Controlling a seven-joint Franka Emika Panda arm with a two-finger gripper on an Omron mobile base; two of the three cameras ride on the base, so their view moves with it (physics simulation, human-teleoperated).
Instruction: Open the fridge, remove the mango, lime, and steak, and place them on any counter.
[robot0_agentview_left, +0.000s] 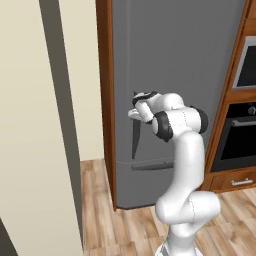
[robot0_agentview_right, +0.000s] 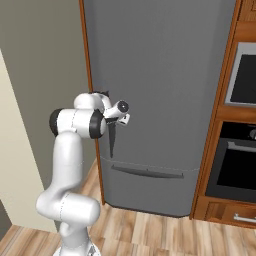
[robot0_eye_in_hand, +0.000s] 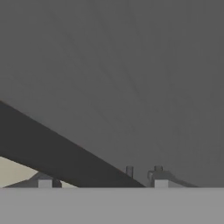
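Observation:
The tall grey fridge (robot0_agentview_left: 175, 60) (robot0_agentview_right: 165, 65) (robot0_eye_in_hand: 131, 65) stands with its door shut, so the mango, lime and steak are hidden inside. The counter is out of view. My gripper (robot0_agentview_left: 135, 111) (robot0_agentview_right: 113, 120) (robot0_eye_in_hand: 101, 181) is up against the door at the top of the slim dark vertical handle (robot0_agentview_left: 135, 142) (robot0_agentview_right: 111, 142). In the hand view the handle (robot0_eye_in_hand: 57, 153) runs as a dark diagonal bar between my two fingertips. The jaws straddle it, open, with a sliver of gap still showing beside the left fingertip (robot0_eye_in_hand: 44, 182).
Reddish-brown wood panels (robot0_agentview_left: 105, 100) (robot0_agentview_right: 86, 60) frame the fridge. A black wall oven (robot0_agentview_left: 240, 137) (robot0_agentview_right: 235, 160) and a microwave (robot0_agentview_left: 247, 65) (robot0_agentview_right: 246, 75) sit to its right. A beige wall (robot0_agentview_left: 30, 125) stands close on the left. The lower drawer's handle (robot0_agentview_left: 152, 166) (robot0_agentview_right: 147, 172) crosses the fridge.

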